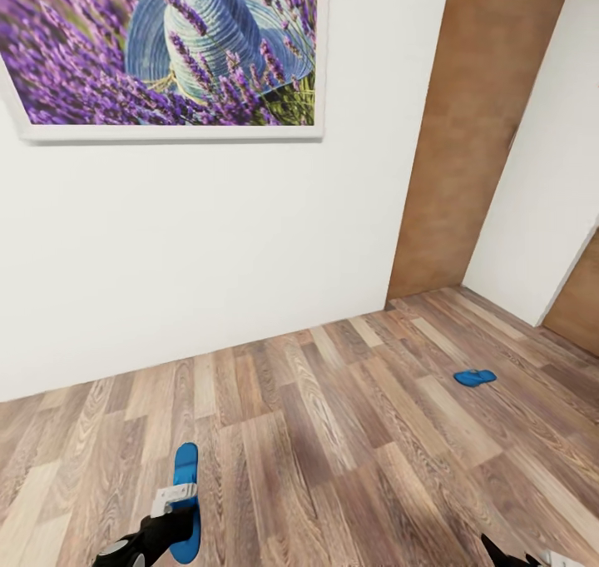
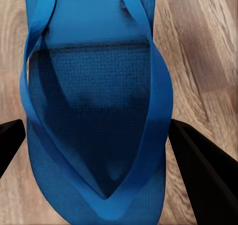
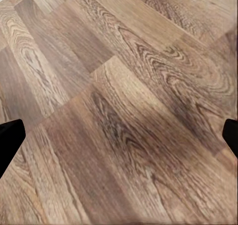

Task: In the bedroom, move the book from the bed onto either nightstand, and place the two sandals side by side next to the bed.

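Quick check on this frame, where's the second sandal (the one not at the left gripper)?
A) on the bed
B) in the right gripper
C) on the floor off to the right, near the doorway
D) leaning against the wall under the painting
C: the far sandal lies flat on the wood floor at right, near the brown door; the near sandal sits at the left gripper.

Head view looks forward and down across the floor [image 1: 333,434] toward a wall [image 1: 208,259]. Both wrist views face the same floor closely (left one over a sandal [image 2: 94,111]).
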`<state>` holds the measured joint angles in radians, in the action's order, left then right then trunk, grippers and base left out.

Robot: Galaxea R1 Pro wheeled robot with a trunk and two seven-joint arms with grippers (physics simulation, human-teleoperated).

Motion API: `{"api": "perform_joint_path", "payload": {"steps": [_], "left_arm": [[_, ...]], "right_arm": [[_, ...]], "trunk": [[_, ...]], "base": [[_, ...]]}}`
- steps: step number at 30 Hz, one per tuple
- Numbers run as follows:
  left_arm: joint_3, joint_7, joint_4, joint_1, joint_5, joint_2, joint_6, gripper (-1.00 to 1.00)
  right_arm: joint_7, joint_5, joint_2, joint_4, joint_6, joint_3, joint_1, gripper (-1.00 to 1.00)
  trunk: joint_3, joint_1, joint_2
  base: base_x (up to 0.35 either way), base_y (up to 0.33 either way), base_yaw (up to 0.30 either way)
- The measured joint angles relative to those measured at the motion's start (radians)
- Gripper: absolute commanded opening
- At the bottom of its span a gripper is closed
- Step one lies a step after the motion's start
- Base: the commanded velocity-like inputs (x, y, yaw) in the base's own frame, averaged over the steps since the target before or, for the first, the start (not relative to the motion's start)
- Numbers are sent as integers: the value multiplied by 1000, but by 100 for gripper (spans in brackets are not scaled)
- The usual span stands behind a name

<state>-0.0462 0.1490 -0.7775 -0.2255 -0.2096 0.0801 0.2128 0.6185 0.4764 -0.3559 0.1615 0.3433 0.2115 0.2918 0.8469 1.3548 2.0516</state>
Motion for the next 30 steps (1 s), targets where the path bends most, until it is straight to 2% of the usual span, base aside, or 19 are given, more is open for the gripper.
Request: {"api": "perform_joint_path", "payload": {"steps": [19,30], "left_arm": [[0,0,0,0,0,0,0,-100],[0,0,0,0,-1,0,0,-100]], "right_arm": [[0,0,0,0,0,0,0,100],[0,0,0,0,0,0,0,100]], "trunk": [[0,0,0],[0,0,0]], "base": [[0,0,-34],[0,0,-225]]}}
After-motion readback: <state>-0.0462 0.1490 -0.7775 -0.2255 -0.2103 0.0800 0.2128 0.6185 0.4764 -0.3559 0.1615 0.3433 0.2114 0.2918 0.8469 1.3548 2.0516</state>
